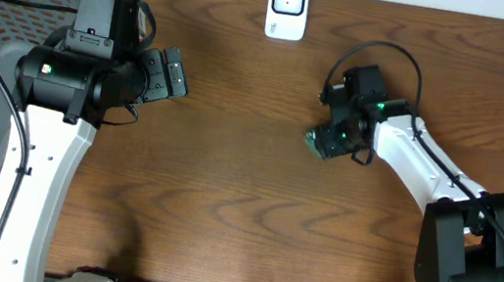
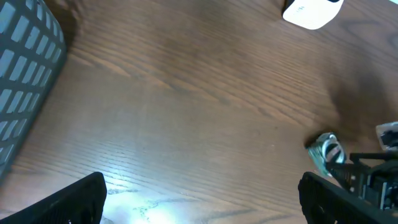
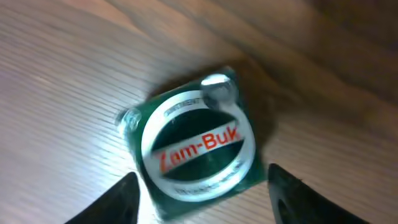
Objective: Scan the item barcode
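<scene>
A glossy green square packet (image 3: 196,146), round-labelled, lies on the grained wooden tabletop (image 3: 56,93) between the parted right claw (image 3: 202,177). The left claw (image 2: 202,183) gapes wide too.

left arm (image 1: 35,170) and right arm (image 1: 417,159) both white shells, chunky black joints, loopy black cables, left gripper (image 2: 202,202) all black

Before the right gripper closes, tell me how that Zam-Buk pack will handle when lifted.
The Zam-Buk pack lies flat on the table, so it is unlikely to roll. Its shiny clear cover catches glare, so it may slip. Its round centre looks like a tin, so probably stiff.
</scene>
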